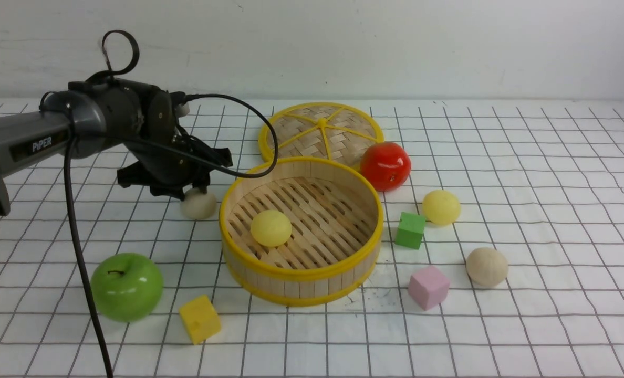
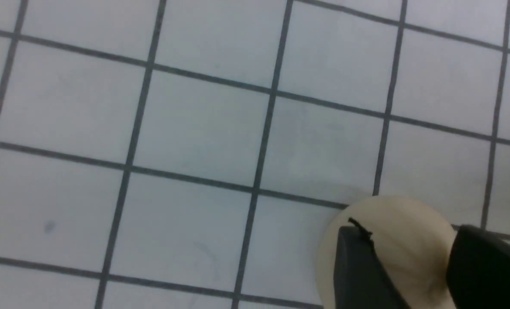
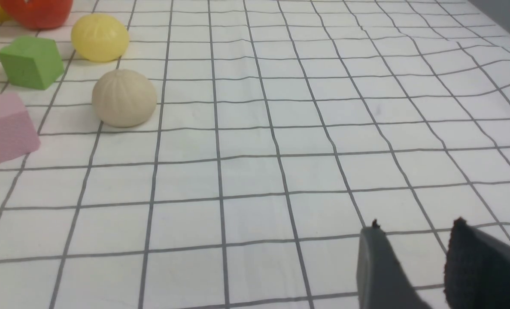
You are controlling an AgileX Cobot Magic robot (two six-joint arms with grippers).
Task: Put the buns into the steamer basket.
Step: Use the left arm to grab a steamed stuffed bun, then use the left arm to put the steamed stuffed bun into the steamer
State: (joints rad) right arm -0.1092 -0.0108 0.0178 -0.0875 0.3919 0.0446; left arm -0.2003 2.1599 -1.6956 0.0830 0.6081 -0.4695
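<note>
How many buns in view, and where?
4. Yellow bun inside the steamer basket; beige bun between the fingers of the left gripper; second yellow bun beside the green cube; second beige bun beside the pink cube. None seems hidden.

Bright, even light is falling from above on the white gridded tablecloth [image 1: 527, 220], leaving only faint, soft shadows close under each thing. The glossy green apple [image 1: 127, 286] and the glossy red apple [image 1: 385, 165] are catching small pale glints. The left wrist view is looking cooler, bluish and soft. In both wrist views the dark gripper fingers [image 2: 358, 270] nearest the lens are blurring.
</note>
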